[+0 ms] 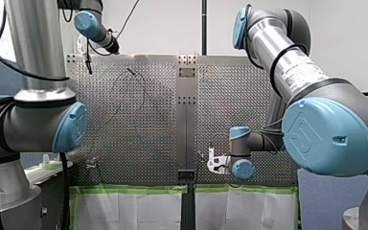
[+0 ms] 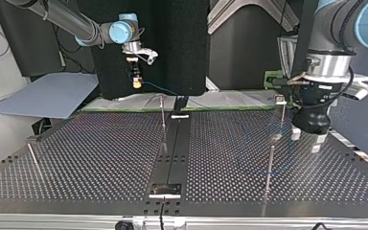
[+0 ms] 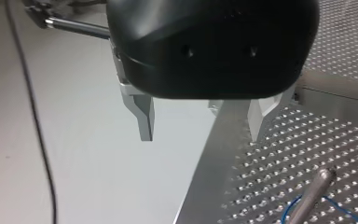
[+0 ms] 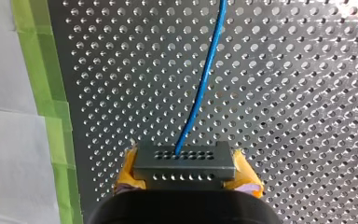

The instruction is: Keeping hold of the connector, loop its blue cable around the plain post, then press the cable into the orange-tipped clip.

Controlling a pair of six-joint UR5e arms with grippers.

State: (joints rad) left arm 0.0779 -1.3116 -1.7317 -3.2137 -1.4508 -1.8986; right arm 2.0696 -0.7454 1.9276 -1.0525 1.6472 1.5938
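Two arms reach over the perforated bench (image 1: 139,120) in the front view. A label strip (image 1: 292,67) on my right arm carries writing too small to read, and its blue joint cap (image 1: 323,136) bears an embossed emblem.

Top view: my right claw (image 2: 135,81) hangs above the bench's far edge, pinching the connector (image 2: 136,85), and the blue cable (image 2: 160,89) trails off it. My left claw (image 2: 305,141) stands spread just over the bench at the view's right.

Left wrist view: my fingers (image 3: 142,116) are held apart, and the plain post (image 3: 314,191) ahead has cable curving at its foot.

Right wrist view: yellow pads (image 4: 126,172) clamp the dark connector, the cable runs ahead over the holes, and green tape (image 4: 42,93) lies alongside.
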